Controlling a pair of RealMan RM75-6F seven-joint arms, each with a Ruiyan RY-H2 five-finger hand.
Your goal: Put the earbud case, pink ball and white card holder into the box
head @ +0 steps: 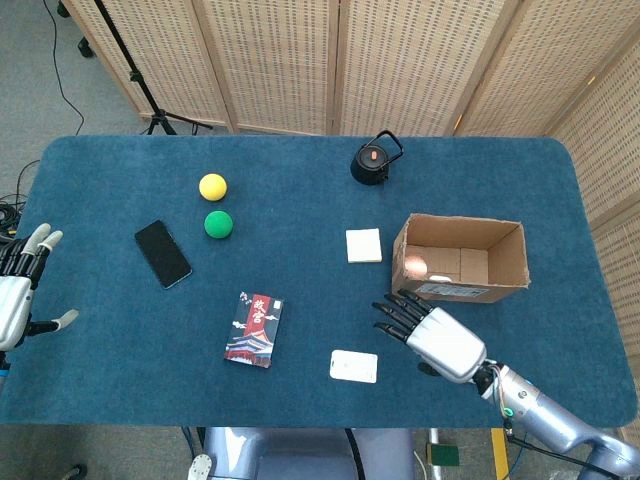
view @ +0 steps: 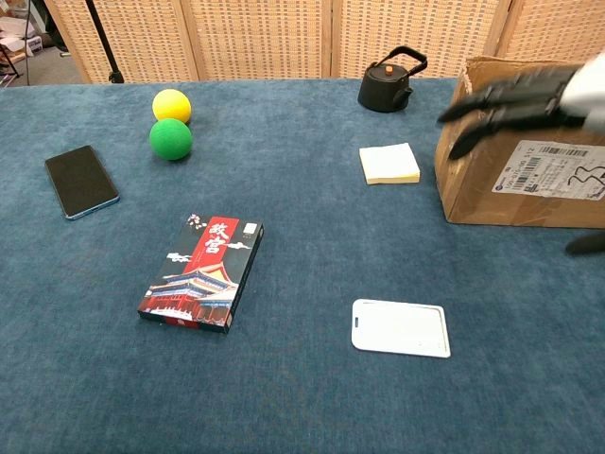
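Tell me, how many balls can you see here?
3. A yellow ball and a green ball sit close together on the table's far left part. A pink ball lies inside the cardboard box, in its left corner. The box walls might hide more.

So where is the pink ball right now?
In the head view, the pink ball sits inside the box, in its left corner, on the table's right side. The chest view doesn't show it.
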